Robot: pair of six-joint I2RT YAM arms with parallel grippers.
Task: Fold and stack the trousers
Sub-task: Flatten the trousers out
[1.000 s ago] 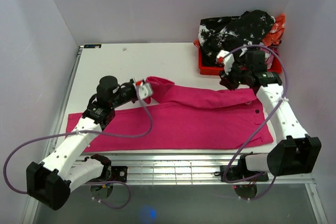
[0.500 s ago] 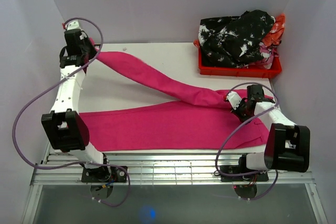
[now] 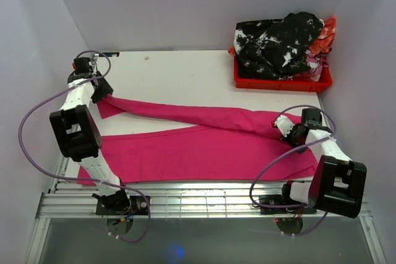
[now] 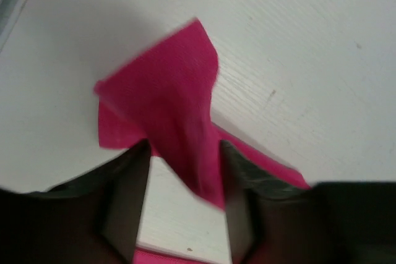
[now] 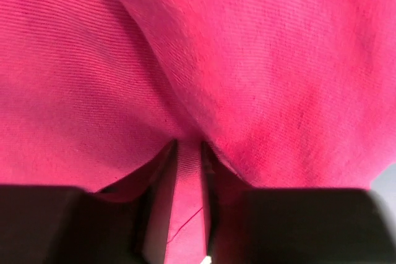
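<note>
The magenta-pink trousers (image 3: 204, 149) lie spread across the table, waist at the right. The upper leg (image 3: 179, 114) runs left to my left gripper (image 3: 101, 94) at the table's far left. In the left wrist view that leg's end (image 4: 164, 100) hangs blurred between the fingers (image 4: 238, 193); the left gripper (image 4: 185, 174) is open and the cloth is not clamped. My right gripper (image 3: 286, 129) sits on the waist end at the right. In the right wrist view the right gripper (image 5: 185, 143) is slightly open and opening at the trousers (image 5: 260, 60), which fill the frame.
A red plastic crate (image 3: 281, 82) stands at the back right, heaped with black-and-white patterned clothes (image 3: 278, 38). White walls close in the table on three sides. A slatted rail (image 3: 204, 199) runs along the near edge by the arm bases.
My left arm carried the leg's end from the table's middle out to the far left, lowered it and opened its jaws. My right gripper moved from by the crate down to the waist.
</note>
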